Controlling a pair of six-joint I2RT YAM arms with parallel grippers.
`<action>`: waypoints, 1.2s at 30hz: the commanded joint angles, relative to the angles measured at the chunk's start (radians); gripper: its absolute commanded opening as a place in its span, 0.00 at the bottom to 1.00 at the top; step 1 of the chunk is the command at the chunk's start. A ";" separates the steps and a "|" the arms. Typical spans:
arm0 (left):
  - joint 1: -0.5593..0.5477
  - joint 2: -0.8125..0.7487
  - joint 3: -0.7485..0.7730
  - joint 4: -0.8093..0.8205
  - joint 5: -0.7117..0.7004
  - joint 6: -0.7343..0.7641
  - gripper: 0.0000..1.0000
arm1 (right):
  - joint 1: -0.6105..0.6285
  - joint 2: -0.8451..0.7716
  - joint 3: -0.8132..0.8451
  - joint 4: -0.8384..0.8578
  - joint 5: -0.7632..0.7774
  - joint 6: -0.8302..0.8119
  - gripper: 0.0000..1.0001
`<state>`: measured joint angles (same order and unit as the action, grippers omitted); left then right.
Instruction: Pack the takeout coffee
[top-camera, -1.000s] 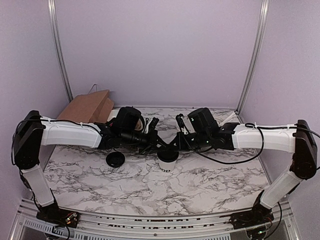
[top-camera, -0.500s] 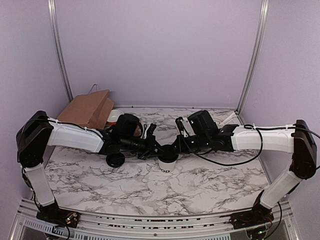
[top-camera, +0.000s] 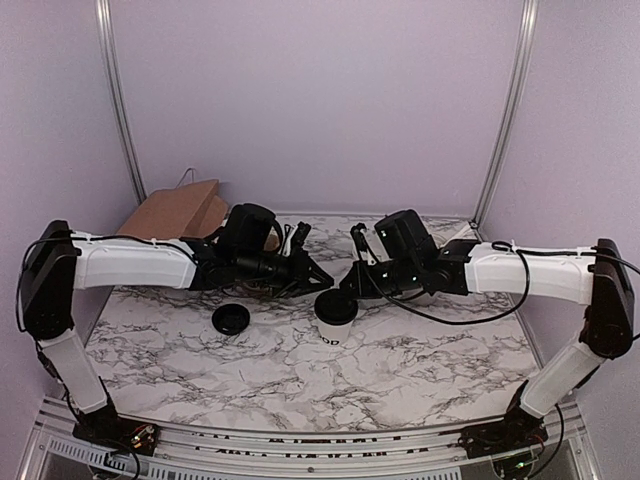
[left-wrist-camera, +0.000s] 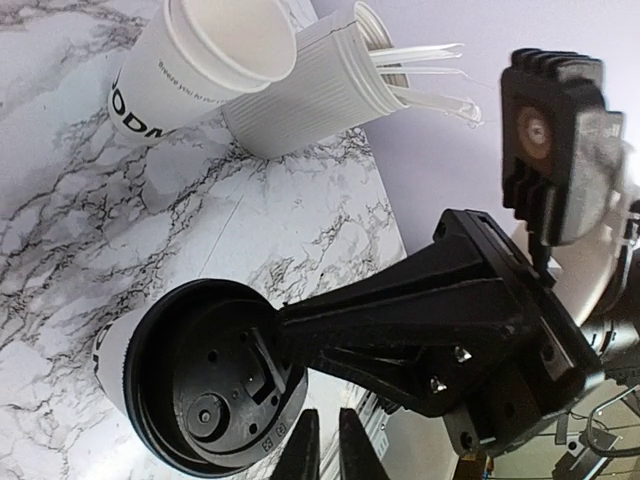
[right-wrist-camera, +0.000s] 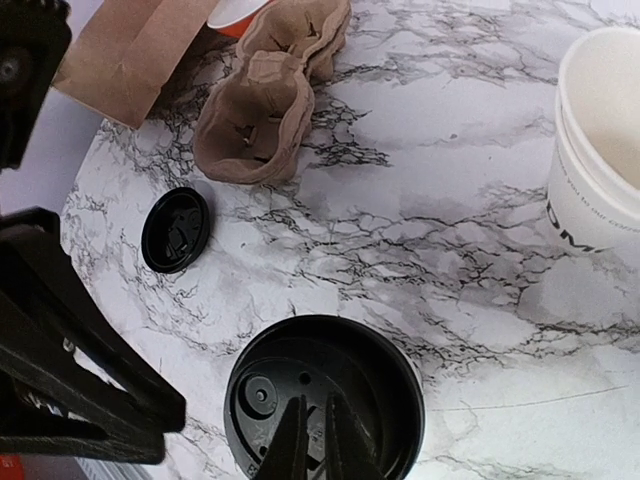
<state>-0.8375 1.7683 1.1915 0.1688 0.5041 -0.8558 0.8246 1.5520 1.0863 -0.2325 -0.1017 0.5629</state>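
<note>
The takeout coffee cup (top-camera: 336, 333), white with black lettering, stands mid-table with a round black lid (top-camera: 336, 308) on its rim. The right wrist view looks down on that lid (right-wrist-camera: 320, 390). My right gripper (right-wrist-camera: 308, 440) is shut, its tips at the lid's edge; I cannot tell whether they touch. My left gripper (left-wrist-camera: 325, 450) is shut on nothing and hangs beside the lidded cup (left-wrist-camera: 210, 385), clear of it. In the top view the left gripper (top-camera: 323, 279) sits up and left of the cup, and the right gripper (top-camera: 343, 293) is at the lid's edge.
A second black lid (top-camera: 231, 319) lies loose left of the cup. A brown paper bag (top-camera: 175, 212) and a cardboard cup carrier (right-wrist-camera: 268, 105) sit at the back left. A stack of white cups (left-wrist-camera: 200, 60) and a ribbed tub of utensils (left-wrist-camera: 320, 90) stand at the back right.
My left gripper has moved up a little. The right gripper has stayed at the lid. The cup has not moved.
</note>
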 joint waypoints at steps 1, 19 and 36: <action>0.021 -0.086 0.018 -0.074 -0.061 0.062 0.14 | 0.007 -0.043 0.051 -0.069 0.066 -0.049 0.13; 0.052 -0.265 -0.050 -0.173 -0.196 0.184 0.73 | 0.044 -0.080 0.085 -0.176 0.187 -0.163 0.83; 0.053 -0.382 -0.083 -0.249 -0.373 0.289 0.99 | 0.057 -0.066 0.115 -0.216 0.231 -0.177 0.93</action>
<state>-0.7872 1.4311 1.1233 -0.0410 0.2043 -0.6094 0.8677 1.4899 1.1439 -0.4305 0.1139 0.4053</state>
